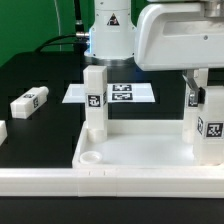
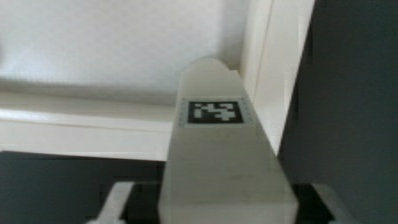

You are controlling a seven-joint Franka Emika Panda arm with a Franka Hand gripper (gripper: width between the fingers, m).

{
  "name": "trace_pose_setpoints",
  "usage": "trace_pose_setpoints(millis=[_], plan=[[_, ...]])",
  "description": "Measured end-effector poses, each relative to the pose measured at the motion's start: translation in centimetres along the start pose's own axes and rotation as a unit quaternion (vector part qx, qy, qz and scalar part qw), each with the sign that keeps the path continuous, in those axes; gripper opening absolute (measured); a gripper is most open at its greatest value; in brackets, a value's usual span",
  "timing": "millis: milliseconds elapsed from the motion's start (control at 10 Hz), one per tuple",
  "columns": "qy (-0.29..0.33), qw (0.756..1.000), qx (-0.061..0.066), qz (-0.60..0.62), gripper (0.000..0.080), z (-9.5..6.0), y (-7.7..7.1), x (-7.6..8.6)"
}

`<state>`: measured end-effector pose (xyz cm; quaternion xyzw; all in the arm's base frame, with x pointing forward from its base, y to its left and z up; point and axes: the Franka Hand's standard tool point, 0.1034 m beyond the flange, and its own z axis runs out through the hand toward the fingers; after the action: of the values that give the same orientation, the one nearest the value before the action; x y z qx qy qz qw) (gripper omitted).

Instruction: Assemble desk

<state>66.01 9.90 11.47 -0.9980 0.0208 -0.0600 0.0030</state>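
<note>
The tabletop (image 1: 140, 150) lies flat on the black table (image 1: 40, 140), filling the near part of the exterior view, its raised rim up and a round socket (image 1: 91, 158) showing at the near corner on the exterior view's left. One leg (image 1: 95, 100) stands upright at the tabletop's far rim on that side, a square tag on its near face. A second leg (image 1: 211, 125) stands upright at the exterior view's right edge, over the tabletop's right end, also tagged. The gripper (image 1: 203, 88) hangs straight above it, one dark finger (image 1: 192, 86) down beside the leg's top.

In the wrist view that leg (image 2: 217, 140) runs up the middle of the picture, its tag facing the camera, with the tabletop's rim (image 2: 267, 50) and white floor behind it. The leg's near end sits between two dark strips at the picture's lower edge; they look like the fingers, closed in on either side of the leg, though the contact itself is blurred.

A third leg (image 1: 30, 102) lies on its side on the table, well apart at the exterior view's left. The marker board (image 1: 120, 94) lies flat beyond the tabletop, in front of the arm's white base (image 1: 108, 35).
</note>
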Motion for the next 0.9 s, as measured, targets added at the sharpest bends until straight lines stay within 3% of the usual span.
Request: trace_pose_setpoints(millis=[300,900], plan=[[-0.002,0.991,0.004,0.134,0.0288,0.0,0.5,0.0],[0.001,0.949,-0.029,0.315,0.0323,0.0,3.0,-0.1]])
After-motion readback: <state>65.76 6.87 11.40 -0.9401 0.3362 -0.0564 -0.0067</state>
